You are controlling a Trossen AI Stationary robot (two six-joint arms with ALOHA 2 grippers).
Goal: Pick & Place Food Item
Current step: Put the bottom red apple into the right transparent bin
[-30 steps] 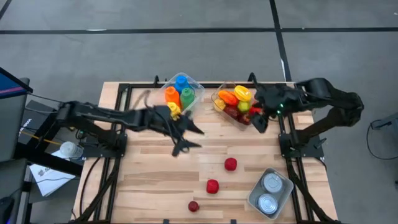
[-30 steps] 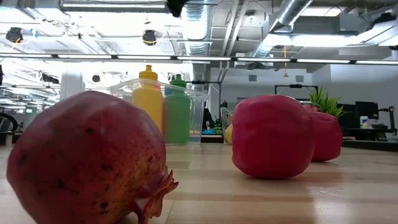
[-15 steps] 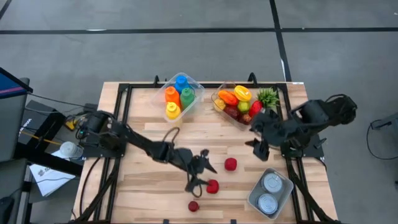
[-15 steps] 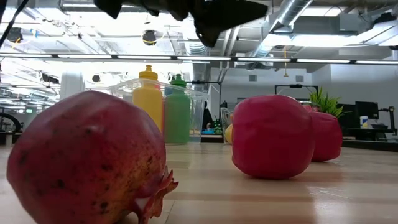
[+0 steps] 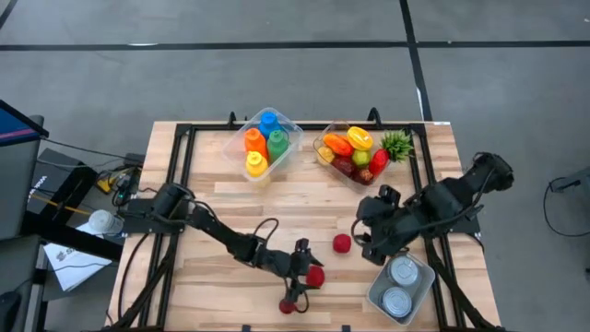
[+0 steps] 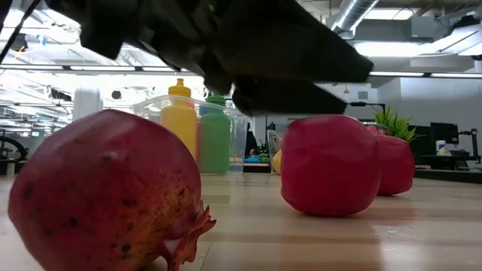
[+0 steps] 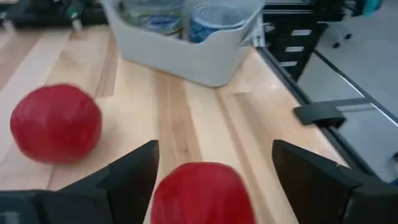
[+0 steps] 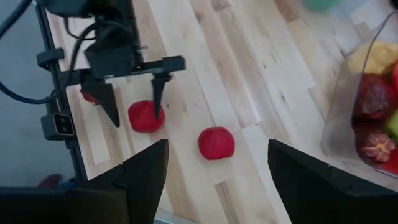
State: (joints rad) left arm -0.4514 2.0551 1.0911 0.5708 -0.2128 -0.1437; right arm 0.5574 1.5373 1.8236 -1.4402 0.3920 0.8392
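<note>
Three red fruits lie on the wooden table. A round red one (image 5: 316, 275) sits in the middle, another (image 5: 342, 243) lies farther back, and a pomegranate (image 5: 287, 305) rests near the front edge, large in the low view (image 6: 105, 196). My left gripper (image 5: 306, 274) is open and low over the table. Its fingers (image 8: 102, 99) stand on either side of the middle fruit (image 7: 202, 193) with gaps showing. My right gripper (image 5: 367, 235) hovers open and empty, above the table right of the far fruit.
A grey bin with two cans (image 5: 401, 284) stands at the near right. A clear bin of mixed fruit (image 5: 350, 152) and a clear bin of coloured bottles (image 5: 267, 138) stand at the far edge. Bare wood lies to the left of the fruits.
My left gripper has swung from beside the bottle bin toward the near edge and right, sinking until its fingers straddle the middle red fruit. My right gripper has left the fruit bin and come toward the near edge, turning as it went. The fruits have not moved.
</note>
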